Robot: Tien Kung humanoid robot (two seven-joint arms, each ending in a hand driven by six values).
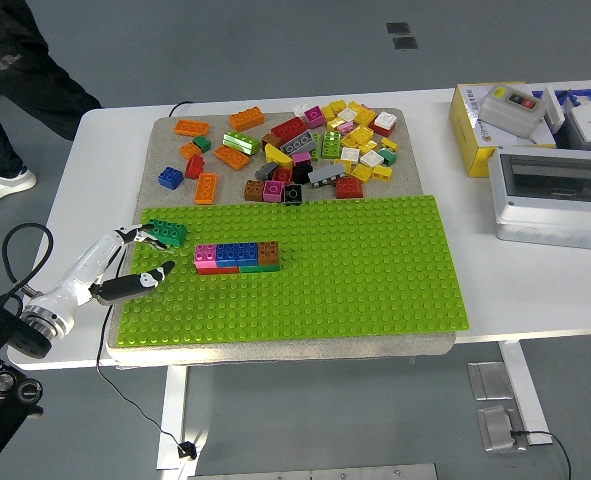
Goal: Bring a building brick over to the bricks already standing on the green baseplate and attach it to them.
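green brick (165,232) sits at the baseplate's (375,290) left far corner, at the tips of the left hand (135,258); fingers (147,277) look spread and whether they pinch it is hard to tell. to do this well, get a firm hold, then carry it right to the standing bricks (238,256) nearby, line studs up and press straight down. loose bricks (295,150) lie beyond on the mat, well clear; nothing blocks the short path. a person (15,90) stands off at the far left.
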